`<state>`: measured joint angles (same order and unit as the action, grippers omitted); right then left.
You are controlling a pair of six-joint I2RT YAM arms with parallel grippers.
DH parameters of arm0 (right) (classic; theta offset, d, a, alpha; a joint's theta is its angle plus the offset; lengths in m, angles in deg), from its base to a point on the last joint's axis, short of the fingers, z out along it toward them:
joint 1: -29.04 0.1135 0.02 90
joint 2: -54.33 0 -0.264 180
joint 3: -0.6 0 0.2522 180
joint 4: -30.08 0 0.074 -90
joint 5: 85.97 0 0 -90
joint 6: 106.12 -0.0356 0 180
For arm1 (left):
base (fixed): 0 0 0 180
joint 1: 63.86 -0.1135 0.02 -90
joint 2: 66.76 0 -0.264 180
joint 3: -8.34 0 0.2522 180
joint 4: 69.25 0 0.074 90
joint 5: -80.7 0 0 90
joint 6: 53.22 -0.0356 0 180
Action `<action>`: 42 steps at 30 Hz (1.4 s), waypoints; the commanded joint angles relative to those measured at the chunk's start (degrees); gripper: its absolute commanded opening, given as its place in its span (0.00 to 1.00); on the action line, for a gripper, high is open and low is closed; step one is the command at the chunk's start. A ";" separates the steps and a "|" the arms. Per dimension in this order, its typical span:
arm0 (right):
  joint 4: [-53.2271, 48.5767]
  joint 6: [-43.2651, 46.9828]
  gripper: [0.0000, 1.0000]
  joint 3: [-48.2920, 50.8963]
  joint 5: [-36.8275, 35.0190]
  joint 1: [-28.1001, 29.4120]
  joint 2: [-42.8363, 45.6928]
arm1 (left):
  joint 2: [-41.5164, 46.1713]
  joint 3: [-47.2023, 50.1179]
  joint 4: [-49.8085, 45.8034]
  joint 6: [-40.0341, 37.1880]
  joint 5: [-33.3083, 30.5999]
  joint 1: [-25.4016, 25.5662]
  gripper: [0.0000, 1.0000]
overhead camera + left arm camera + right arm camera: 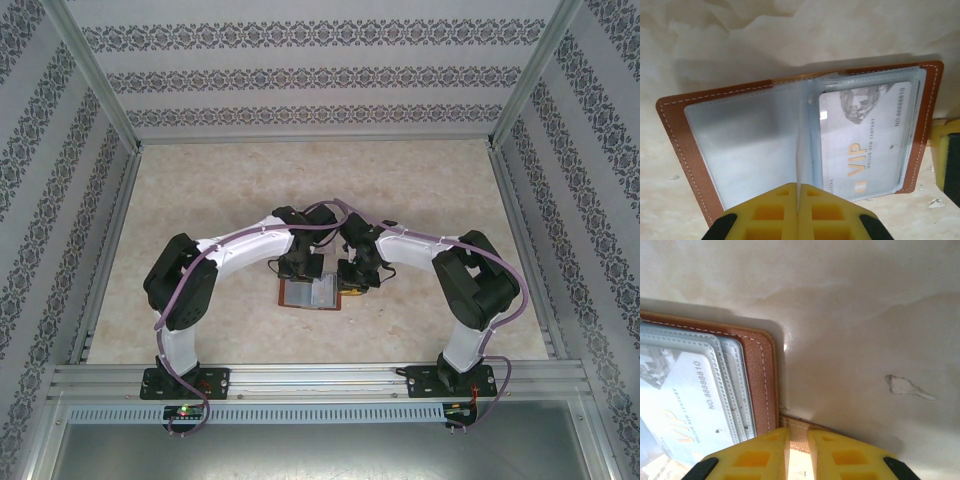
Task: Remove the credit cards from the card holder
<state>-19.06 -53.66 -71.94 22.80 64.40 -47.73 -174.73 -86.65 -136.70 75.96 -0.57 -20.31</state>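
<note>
The brown leather card holder (310,293) lies open on the table between both arms. In the left wrist view its leather cover (675,130) frames clear sleeves, and one pale credit card (865,145) with gold "VIP" print sits inside the right-hand sleeve. A thin clear sleeve leaf (801,140) stands on edge at the spine, and my left gripper (799,187) is shut on its near edge. My right gripper (798,432) is shut on the holder's tan snap tab (800,426) beside the holder's right edge (757,375). The same card (685,405) shows there too.
The tabletop (200,200) is pale marbled stone with a small stain (905,387) right of the holder. Patterned walls and metal frame rails (300,375) enclose the table. One yellow finger of the right gripper (945,155) shows at the holder's right side.
</note>
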 commanded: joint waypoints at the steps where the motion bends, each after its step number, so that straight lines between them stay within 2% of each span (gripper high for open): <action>1: 0.39 0.63 0.21 1.04 -0.92 0.24 -3.52 | 1.42 0.78 2.49 -0.86 1.99 0.75 0.04; 11: 0.31 0.61 0.21 1.14 -1.01 0.22 -3.67 | 2.59 6.86 14.95 1.58 11.54 0.00 0.04; 18: 0.31 0.64 0.21 1.29 -0.92 0.23 -3.76 | 3.09 9.45 19.02 3.81 13.32 -0.99 0.04; 25: 0.13 0.82 0.21 1.21 -0.84 0.24 -3.92 | 5.31 12.02 19.66 5.22 11.21 -2.13 0.05; 32: -0.03 0.88 0.21 0.82 -0.66 0.32 -4.29 | 8.07 12.71 16.53 4.56 6.35 -2.44 0.05; 42: -0.46 1.05 0.21 0.29 -0.49 0.37 -4.89 | 6.64 13.14 9.19 3.06 0.48 -2.59 0.07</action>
<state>-20.24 -53.42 -73.06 23.08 64.42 -48.67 -167.84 -73.97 -122.10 79.87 3.60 -22.35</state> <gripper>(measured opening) 0.212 0.070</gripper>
